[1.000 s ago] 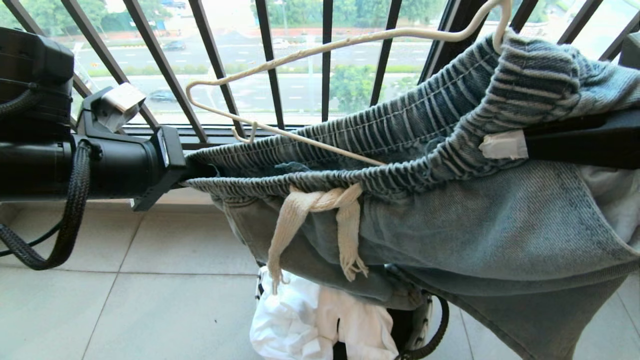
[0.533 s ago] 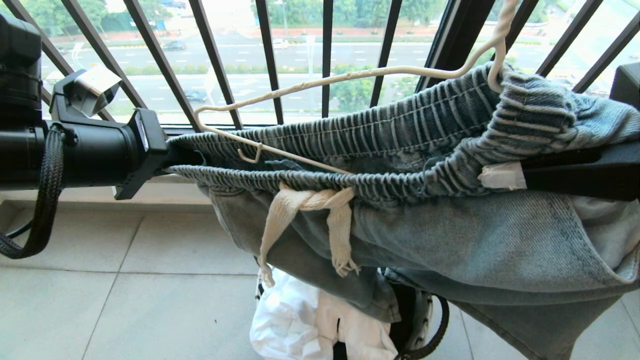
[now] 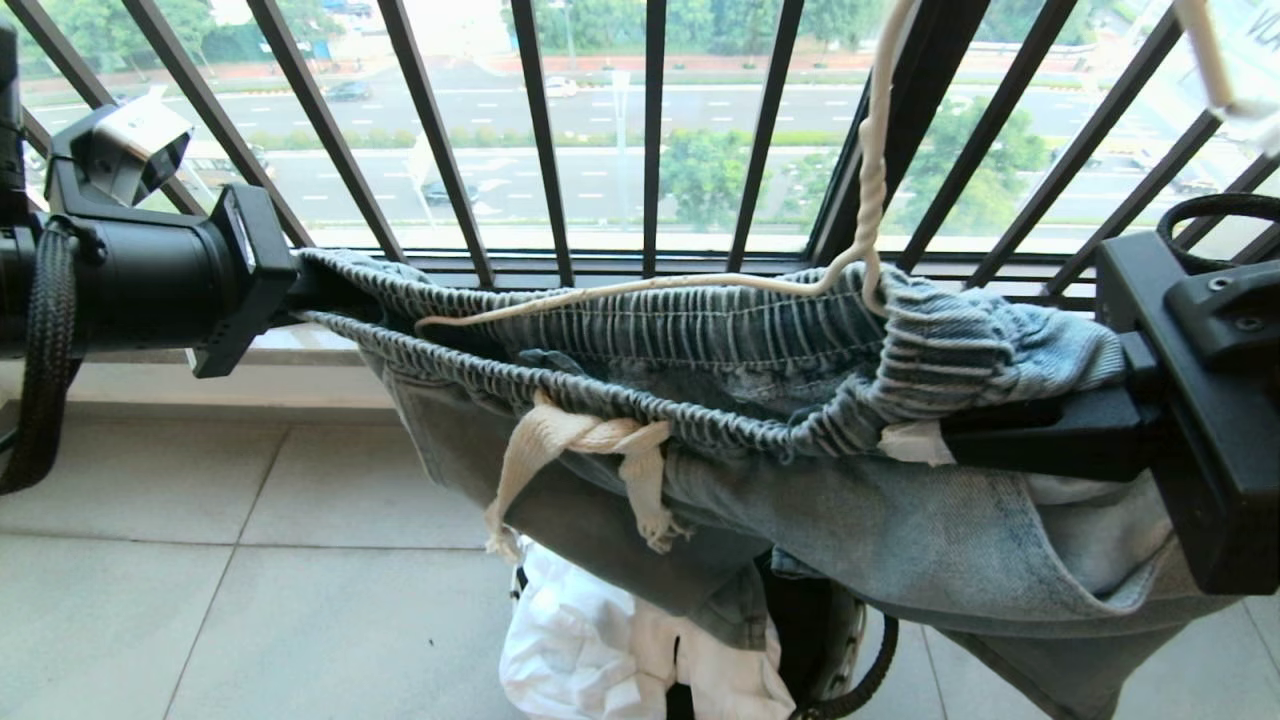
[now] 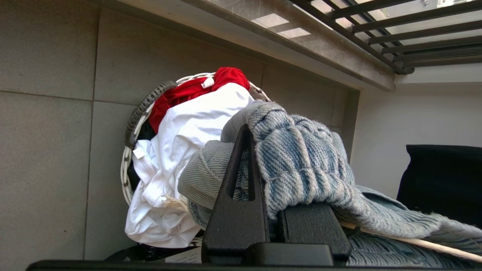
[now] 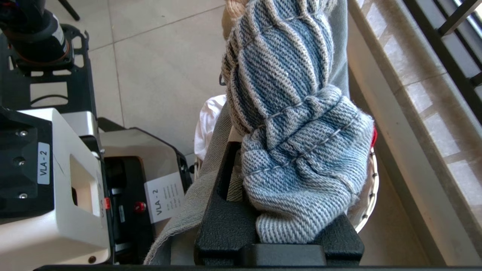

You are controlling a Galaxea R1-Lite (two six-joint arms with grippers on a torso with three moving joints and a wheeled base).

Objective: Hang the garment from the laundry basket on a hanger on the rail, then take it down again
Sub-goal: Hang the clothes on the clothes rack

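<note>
The garment, blue-grey denim shorts with a cream drawstring, is stretched level by its ribbed waistband between both grippers. My left gripper is shut on the waistband's left end, my right gripper on its right end. The cream wire hanger sits with one arm inside the open waistband, and its twisted neck rises out of the top of the head view. Below the shorts stands the laundry basket with white cloth in it. The rail is out of view.
Black window railing bars stand close behind the shorts above a stone sill. Red and white laundry fills the basket. The robot's base is close by the basket. Grey floor tiles lie at the left.
The right gripper has come down with its end of the waistband. The left gripper has gone up and left. The hanger's left shoulder, sticking out before, now lies inside the waistband.
</note>
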